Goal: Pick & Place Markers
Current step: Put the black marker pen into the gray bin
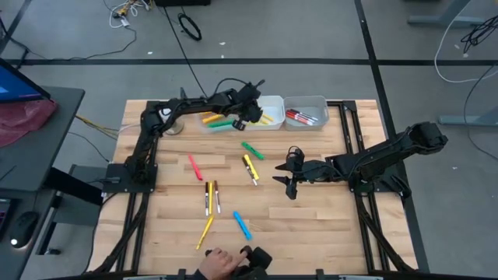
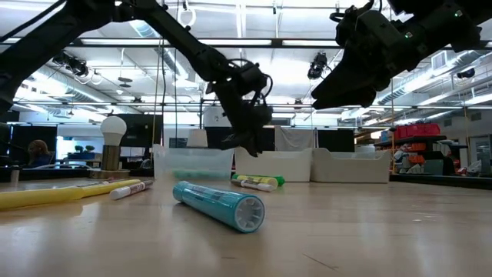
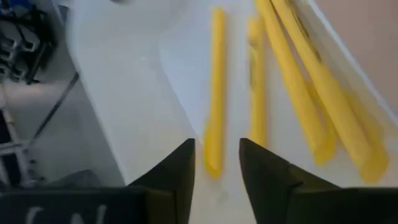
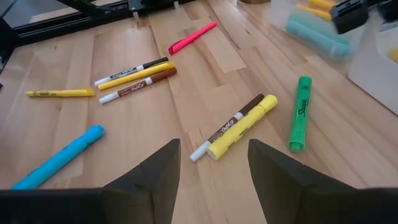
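Observation:
My left gripper (image 1: 249,115) hangs open over the white middle bin (image 1: 272,103) at the far side. Several yellow markers lie on the bin's floor; the end of one yellow marker (image 3: 214,112) lies just past the gap between the fingers (image 3: 217,146), and I see no touch. My right gripper (image 1: 284,185) hovers open over the table's middle right, above bare wood (image 4: 214,146). Loose markers lie flat on the table: green (image 1: 252,150), a yellow and brown pair (image 4: 239,124), red (image 1: 194,166), blue (image 1: 243,225) and yellow (image 1: 205,231).
A clear bin (image 1: 222,121) with yellow, orange and green markers stands left of the white bin. A third bin (image 1: 305,111) with red markers stands to its right. A person's hand (image 1: 222,264) rests at the near edge. Three markers (image 1: 212,196) lie side by side.

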